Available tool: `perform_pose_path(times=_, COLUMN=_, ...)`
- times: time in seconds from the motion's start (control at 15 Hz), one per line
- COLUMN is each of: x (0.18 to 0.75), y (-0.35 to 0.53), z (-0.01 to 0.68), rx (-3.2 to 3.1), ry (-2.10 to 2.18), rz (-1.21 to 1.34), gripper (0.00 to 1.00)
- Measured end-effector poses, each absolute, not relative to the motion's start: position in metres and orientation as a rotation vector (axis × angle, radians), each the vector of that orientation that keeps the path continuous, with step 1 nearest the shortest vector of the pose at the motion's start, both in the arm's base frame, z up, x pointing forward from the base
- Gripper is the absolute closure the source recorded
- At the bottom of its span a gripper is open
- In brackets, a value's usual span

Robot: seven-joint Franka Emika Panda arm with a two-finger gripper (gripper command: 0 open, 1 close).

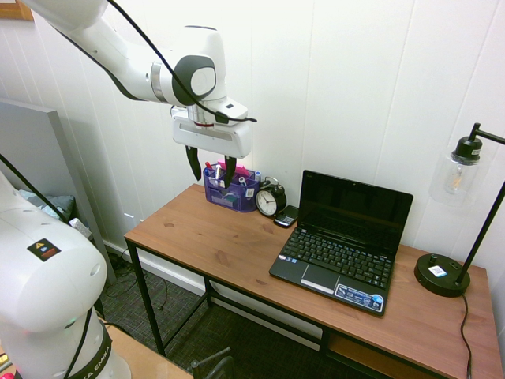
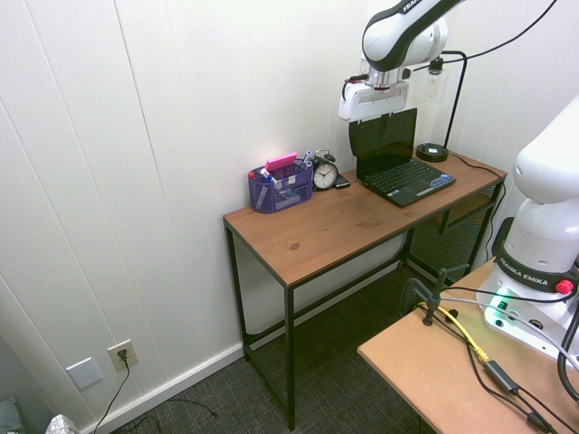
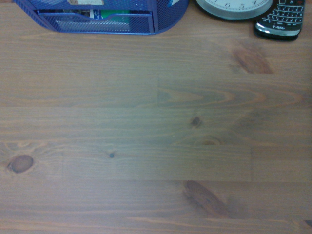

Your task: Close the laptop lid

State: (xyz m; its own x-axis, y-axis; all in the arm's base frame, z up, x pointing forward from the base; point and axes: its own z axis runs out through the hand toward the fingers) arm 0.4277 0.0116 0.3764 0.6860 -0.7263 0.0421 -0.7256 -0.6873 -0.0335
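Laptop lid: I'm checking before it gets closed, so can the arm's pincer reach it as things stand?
Probably yes: the lid stands open, nothing leans on it, and the open pincer hangs above the desk with no object between them.

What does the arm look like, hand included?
White, rounded arm segments with black trim and "FRANKA EMIKA" lettering on the base; a grey disc on the wrist joint. Black cable runs along the outside. Hand: wide white housing, two slim, curved black fingers.
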Motion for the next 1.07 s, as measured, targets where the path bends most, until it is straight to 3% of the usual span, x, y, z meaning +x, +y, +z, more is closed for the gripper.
perform_pose_path(times=0.47, x=0.453, y=-0.011, z=0.410, rx=-2.823, ry=1.337, rz=-0.207, gripper=0.00)
perform_pose_path(times=0.73, x=0.502, y=-0.053, z=0.438, rx=-2.753, ry=1.420, rz=-0.317, gripper=0.00)
perform_pose_path(times=1.07, x=0.564, y=-0.110, z=0.422, rx=-2.676, ry=1.524, rz=-0.414, gripper=0.00)
